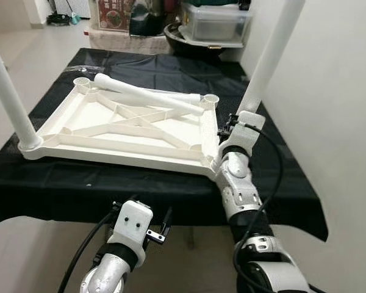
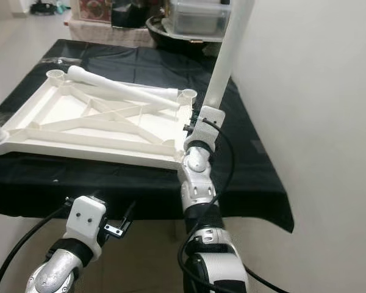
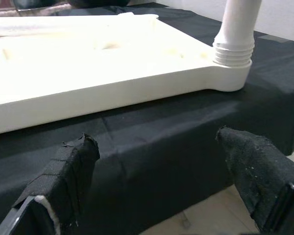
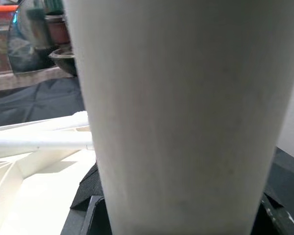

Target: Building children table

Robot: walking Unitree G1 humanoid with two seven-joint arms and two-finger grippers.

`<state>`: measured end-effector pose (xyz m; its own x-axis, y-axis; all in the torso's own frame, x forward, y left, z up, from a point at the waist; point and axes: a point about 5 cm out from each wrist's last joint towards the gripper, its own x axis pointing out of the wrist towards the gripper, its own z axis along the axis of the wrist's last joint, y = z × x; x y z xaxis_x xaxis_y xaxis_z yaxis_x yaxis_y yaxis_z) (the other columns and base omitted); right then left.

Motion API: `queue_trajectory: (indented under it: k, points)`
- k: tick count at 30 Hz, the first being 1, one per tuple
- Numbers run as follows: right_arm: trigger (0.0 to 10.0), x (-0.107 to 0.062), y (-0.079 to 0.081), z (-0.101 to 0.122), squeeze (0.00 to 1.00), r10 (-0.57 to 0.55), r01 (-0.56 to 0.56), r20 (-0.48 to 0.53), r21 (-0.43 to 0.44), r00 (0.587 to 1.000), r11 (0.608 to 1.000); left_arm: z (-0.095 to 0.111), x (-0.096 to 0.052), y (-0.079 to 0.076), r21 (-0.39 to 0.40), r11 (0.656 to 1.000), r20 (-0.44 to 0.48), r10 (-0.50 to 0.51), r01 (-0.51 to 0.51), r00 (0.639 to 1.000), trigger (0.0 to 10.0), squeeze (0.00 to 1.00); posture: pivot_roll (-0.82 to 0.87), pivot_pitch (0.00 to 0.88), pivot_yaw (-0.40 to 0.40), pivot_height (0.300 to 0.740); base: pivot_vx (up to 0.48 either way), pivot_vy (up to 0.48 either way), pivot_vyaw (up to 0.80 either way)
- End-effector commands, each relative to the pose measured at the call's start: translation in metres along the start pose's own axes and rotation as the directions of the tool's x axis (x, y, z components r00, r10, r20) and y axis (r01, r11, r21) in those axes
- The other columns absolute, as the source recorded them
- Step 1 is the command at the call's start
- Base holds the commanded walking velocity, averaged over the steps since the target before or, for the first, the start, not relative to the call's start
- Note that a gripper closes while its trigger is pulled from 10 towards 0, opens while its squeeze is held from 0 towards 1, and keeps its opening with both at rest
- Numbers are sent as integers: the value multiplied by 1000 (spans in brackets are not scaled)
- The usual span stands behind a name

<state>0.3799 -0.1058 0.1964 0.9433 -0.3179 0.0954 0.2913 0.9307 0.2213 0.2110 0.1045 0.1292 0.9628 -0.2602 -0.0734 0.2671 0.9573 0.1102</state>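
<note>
An upturned white table top (image 1: pixel 110 154) lies on a black-clothed table (image 1: pixel 171 189). One white leg (image 1: pixel 9 97) stands in its near left corner. Another white leg (image 1: pixel 271 55) stands in the near right corner socket (image 3: pixel 232 73), and my right gripper (image 1: pixel 239 119) is shut around it just above the socket. In the right wrist view that leg (image 4: pixel 176 117) sits between the black pads. Two loose legs (image 1: pixel 149 94) lie across the far part of the top. My left gripper (image 3: pixel 157 171) hangs open in front of the table's front edge, holding nothing.
A white wall (image 1: pixel 341 122) runs close along the right side of the table. Clear storage boxes (image 1: pixel 216 21) and a dark pan (image 1: pixel 186 39) stand beyond the far end. Tiled floor (image 1: pixel 30 55) lies to the left.
</note>
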Motion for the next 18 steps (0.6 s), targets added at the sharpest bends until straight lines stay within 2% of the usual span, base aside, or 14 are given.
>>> queue_trajectory:
  k: [1, 6, 7, 9, 10, 11, 12, 13, 14, 15, 16, 18]
  points:
    - [10000, -7, -5, -21, 1000, -23, 26, -83, 41, 996, 999, -5, 1, -3, 2, 1000, -17, -16, 16, 1000, 10000, 0, 130, 89, -74, 740, 0, 0, 0]
    - [10000, -8, -1, -10, 1000, 76, -75, -19, 64, 997, 995, -6, 2, -3, -1, 1000, -16, -20, 20, 1000, 10000, 0, 122, 82, -69, 740, 0, 0, 0]
    - [10000, -7, -2, -5, 0, 134, -134, 1, 90, 991, 987, -7, 2, -3, -1, 1000, -17, -21, 21, 1000, 10000, 0, 116, 81, -66, 740, 0, 0, 0]
    - [10000, -6, -2, -2, 0, 173, -174, 15, 108, 985, 979, -7, 3, -3, -1, 1000, -17, -22, 22, 1000, 10000, 0, 116, 81, -66, 740, 0, 0, 0]
    - [10000, -5, -1, 3, 0, 270, -275, 50, 137, 962, 952, -7, 3, -3, -1, 1000, -17, -23, 23, 1000, 10000, 0, 112, 80, -63, 740, 0, 0, 0]
    - [10000, -5, -1, 3, 0, 270, -275, 50, 137, 962, 952, -7, 3, -3, -1, 1000, -17, -23, 23, 1000, 10000, 0, 112, 80, -63, 740, 0, 0, 0]
    - [10000, -5, -2, 5, 0, 405, -408, 59, 174, 913, 896, -7, 4, -3, -1, 1000, -17, -26, 26, 1000, 10000, 0, 107, 79, -62, 740, 0, 0, 0]
    - [10000, -5, -2, 5, 0, 405, -408, 59, 174, 913, 896, -7, 4, -3, -1, 1000, -17, -26, 26, 1000, 10000, 0, 107, 79, -62, 740, 0, 0, 0]
    - [10000, -5, -2, 7, 0, 491, -495, 68, 197, 868, 847, -7, 5, -3, 0, 1000, -16, -27, 27, 999, 10000, 0, 107, 79, -62, 740, 0, 0, 0]
    - [10000, -5, -2, 7, 0, 491, -495, 68, 197, 868, 847, -7, 5, -3, 0, 1000, -16, -27, 27, 999, 10000, 0, 107, 79, -62, 740, 0, 0, 0]
    - [10000, 4, -15, 8, 0, 671, -665, 50, 208, 740, 717, -8, 7, -3, 0, 1000, -14, -30, 30, 999, 10000, 0, 106, 79, -65, 740, 0, 0, 0]
    - [10000, 4, -15, 8, 0, 671, -665, 50, 208, 740, 717, -8, 7, -3, 0, 1000, -14, -30, 30, 999, 10000, 0, 106, 79, -65, 740, 0, 0, 0]
